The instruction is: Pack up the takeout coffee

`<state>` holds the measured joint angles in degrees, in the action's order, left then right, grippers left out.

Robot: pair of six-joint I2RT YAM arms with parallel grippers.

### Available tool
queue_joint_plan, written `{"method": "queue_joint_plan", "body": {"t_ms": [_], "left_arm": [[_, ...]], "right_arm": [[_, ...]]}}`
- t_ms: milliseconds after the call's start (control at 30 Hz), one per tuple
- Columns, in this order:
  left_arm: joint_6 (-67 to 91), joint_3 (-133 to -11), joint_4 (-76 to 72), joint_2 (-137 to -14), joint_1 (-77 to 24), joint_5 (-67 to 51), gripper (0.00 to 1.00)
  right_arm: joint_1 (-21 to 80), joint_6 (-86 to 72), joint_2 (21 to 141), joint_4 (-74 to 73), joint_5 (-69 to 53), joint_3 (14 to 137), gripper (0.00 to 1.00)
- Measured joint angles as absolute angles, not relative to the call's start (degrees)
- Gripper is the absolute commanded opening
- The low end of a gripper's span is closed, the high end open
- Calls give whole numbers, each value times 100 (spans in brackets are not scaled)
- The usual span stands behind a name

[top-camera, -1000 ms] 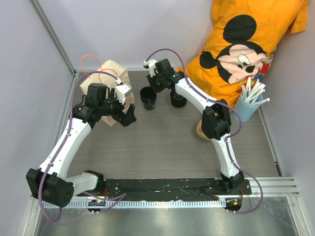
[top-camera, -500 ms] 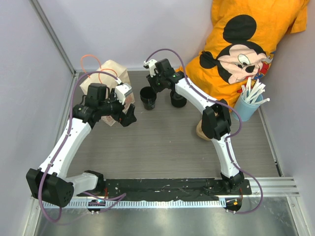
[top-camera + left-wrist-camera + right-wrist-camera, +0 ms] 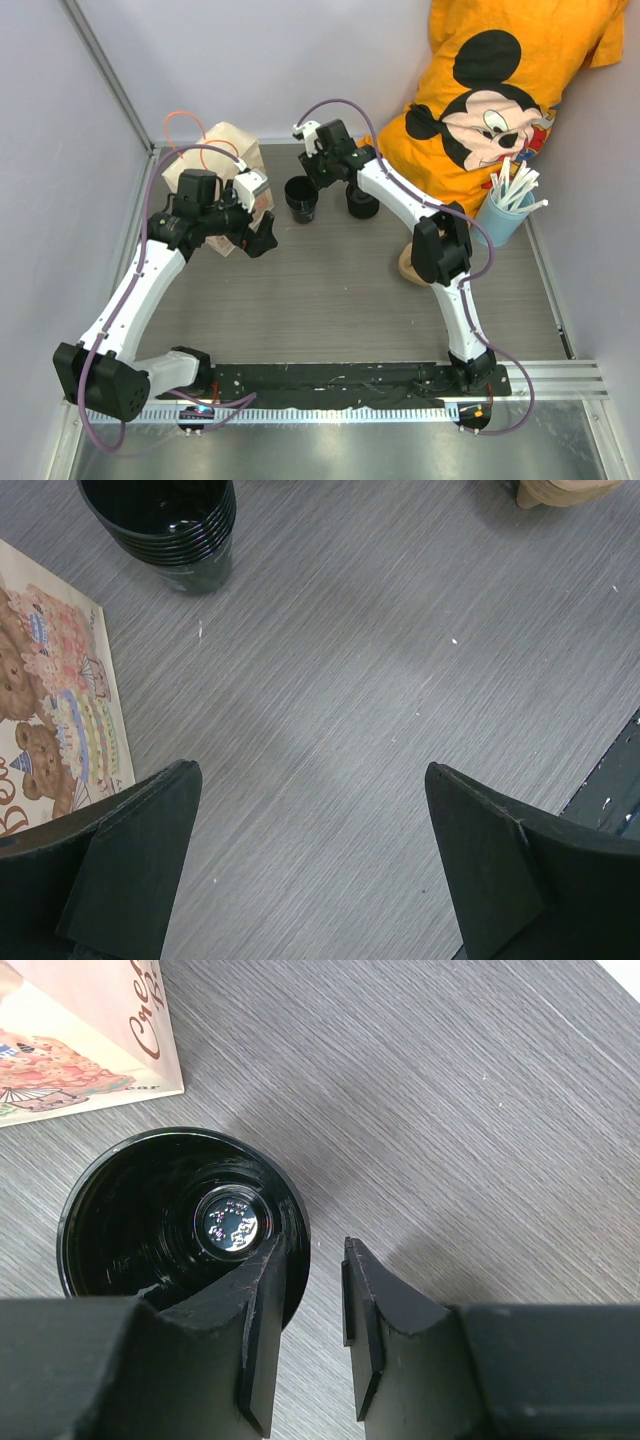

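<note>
Where pale walls (image 3: 250, 60) hem the grey woodgrain table (image 3: 350, 680), the left gripper (image 3: 310, 775) gapes empty; the right gripper (image 3: 312, 1260), slightly parted, straddles the rim of the black cup (image 3: 130, 1210).

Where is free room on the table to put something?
Bare: the middle of the table between left arm and right arm, nearer than the black cups; also the strip before the straw cup. Crowded: far edge (bag, cups, right gripper).

Overhead from behind; 2 wrist views close, downward, both on black cup (image 3: 170, 540)
</note>
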<state>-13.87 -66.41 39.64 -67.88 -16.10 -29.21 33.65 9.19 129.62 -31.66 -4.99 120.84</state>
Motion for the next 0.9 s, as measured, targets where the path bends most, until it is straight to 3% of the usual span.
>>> {"method": "queue_joint_plan", "body": {"t_ms": [733, 900], "left_arm": [[-1372, -6641, 3964, -6794, -1610, -2961, 100], [-1372, -6641, 3964, -6831, -1610, -2963, 100]], "right_arm": [[3402, 945, 12796, -3133, -502, 12031, 28], [3402, 945, 12796, -3131, -502, 12031, 30]]}}
